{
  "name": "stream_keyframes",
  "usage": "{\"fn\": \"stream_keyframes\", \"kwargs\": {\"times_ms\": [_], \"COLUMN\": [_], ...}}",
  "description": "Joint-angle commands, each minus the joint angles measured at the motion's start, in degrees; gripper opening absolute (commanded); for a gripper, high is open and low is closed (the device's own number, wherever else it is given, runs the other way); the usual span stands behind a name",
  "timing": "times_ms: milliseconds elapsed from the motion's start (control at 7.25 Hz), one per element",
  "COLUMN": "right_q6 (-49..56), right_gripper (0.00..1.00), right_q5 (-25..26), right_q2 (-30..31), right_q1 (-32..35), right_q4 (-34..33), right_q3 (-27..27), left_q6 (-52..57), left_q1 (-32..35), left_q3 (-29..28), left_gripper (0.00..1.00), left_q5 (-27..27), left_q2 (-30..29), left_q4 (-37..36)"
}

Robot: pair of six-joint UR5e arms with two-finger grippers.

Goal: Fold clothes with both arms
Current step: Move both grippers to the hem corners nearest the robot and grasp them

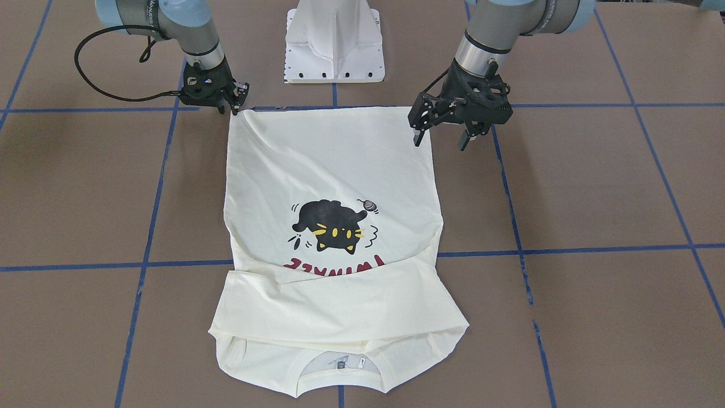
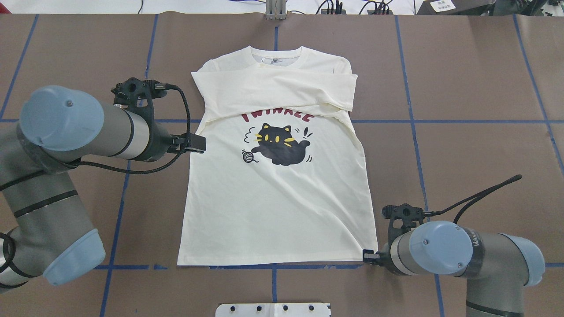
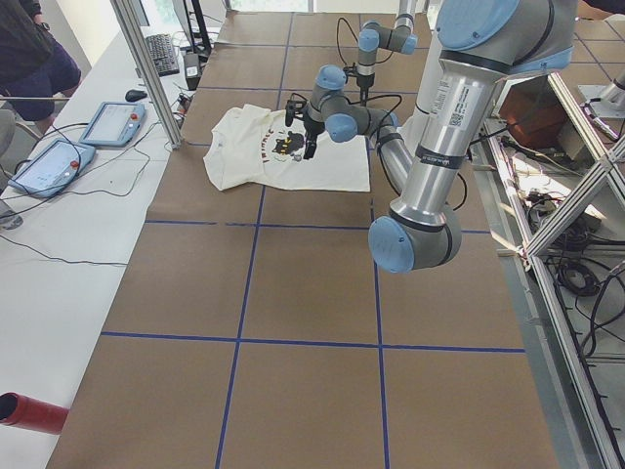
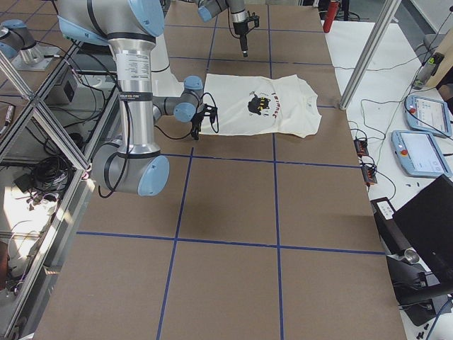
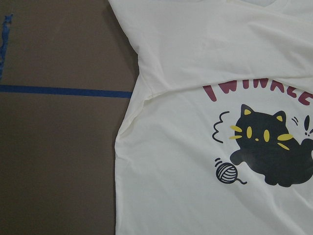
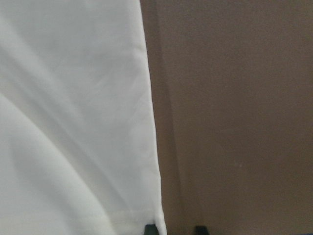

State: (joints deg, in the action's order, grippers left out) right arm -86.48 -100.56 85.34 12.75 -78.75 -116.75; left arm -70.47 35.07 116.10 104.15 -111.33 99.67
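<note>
As I judge it, the likeliest slip is at my right fingers (image 6: 150, 229). They sit low at the very corner of the hem (image 2: 273, 259), one tip over cloth and the other over bare surface (image 6: 234, 122). Closing here could catch only a sliver of edge, or pinch the top layer and leave the back layer lying, and the fold would then drag crooked. The second risk is mismatch. My left fingers (image 1: 418, 135) hang well above the cloth, so if one side lifts alone the T-shirt (image 2: 273, 211) could skew and its folded sleeves (image 2: 273, 94) slide off the chest.

My right fingers are apart by a narrow gap and hold nothing. I cannot tell whether the tip over the cloth touches it. My left fingers are wide apart, empty and touching nothing.

I take 12 o'clock as straight away from my base. My right fingers are at the shirt's 5 o'clock corner. My left ones are raised over its 8-to-9 o'clock edge, though I cannot fix how far along. Their wrist view looks down on that edge and the cat print (image 5: 269, 147).

The shirt lies flat and print-up in the middle of the surface, collar at 12 and hem at 6. Both sleeves are folded across the chest and cover the top of the red lettering (image 2: 277, 117). A blue tape line (image 2: 308, 266) runs just beside the hem.
</note>
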Motion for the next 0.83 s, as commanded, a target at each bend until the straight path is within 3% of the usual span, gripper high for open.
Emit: {"fn": "stream_keyframes", "kwargs": {"times_ms": [0, 414, 690], "right_q6": [0.00, -0.96, -2.37], "right_gripper": [0.00, 0.00, 0.00], "right_q5": [-0.16, 0.45, 0.45], "right_q2": [-0.35, -0.35, -0.70], "right_q1": [-0.18, 0.17, 1.48], "right_q4": [0.00, 0.08, 0.08], "right_q3": [0.12, -1.62, -3.65], "left_q6": [-0.11, -2.02, -16.75], "left_q1": [-0.09, -0.52, -6.99], "left_q3": [0.00, -0.53, 0.43], "left_gripper": [0.99, 0.99, 0.99], "left_q5": [0.00, 0.09, -0.43], "left_q2": [-0.02, -0.11, 0.41], "left_q4": [0.00, 0.09, 0.44]}}
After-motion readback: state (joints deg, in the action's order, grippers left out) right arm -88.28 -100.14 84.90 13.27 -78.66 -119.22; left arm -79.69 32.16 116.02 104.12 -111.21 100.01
